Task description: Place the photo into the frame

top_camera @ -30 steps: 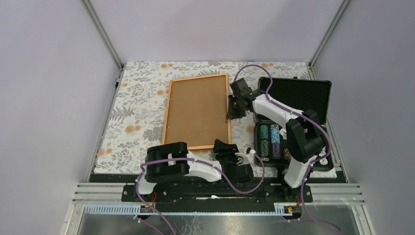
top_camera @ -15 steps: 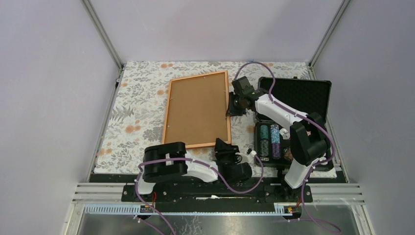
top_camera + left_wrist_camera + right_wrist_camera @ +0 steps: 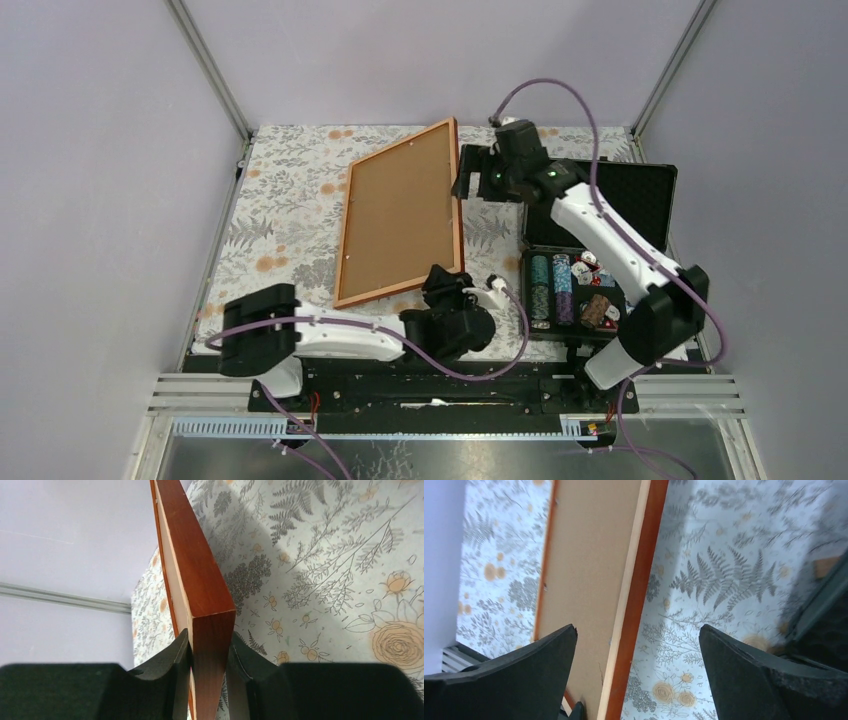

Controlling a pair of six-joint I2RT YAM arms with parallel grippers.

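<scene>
The frame [image 3: 459,200] is tilted, its right side lifted off the cloth and its brown backing board [image 3: 400,225] facing up. My left gripper [image 3: 447,283] is shut on the frame's near right corner; in the left wrist view both pads squeeze the orange-brown wood [image 3: 200,580], with the gripper [image 3: 207,645] around it. My right gripper [image 3: 465,175] hovers open by the frame's far right corner. In the right wrist view its gripper [image 3: 638,630] spans the frame's edge [image 3: 644,570] and the backing board [image 3: 589,555] without touching either. The photo is hidden.
An open black case [image 3: 600,200] sits at the right, holding stacks of chips [image 3: 552,285]. A floral cloth [image 3: 290,200] covers the table. Metal posts and plain walls close in the left, right and back.
The frame's right side was slightly raised; now it is raised higher. My left gripper closed on the near right corner. My right gripper let go, opened wide and moved up towards the back.
</scene>
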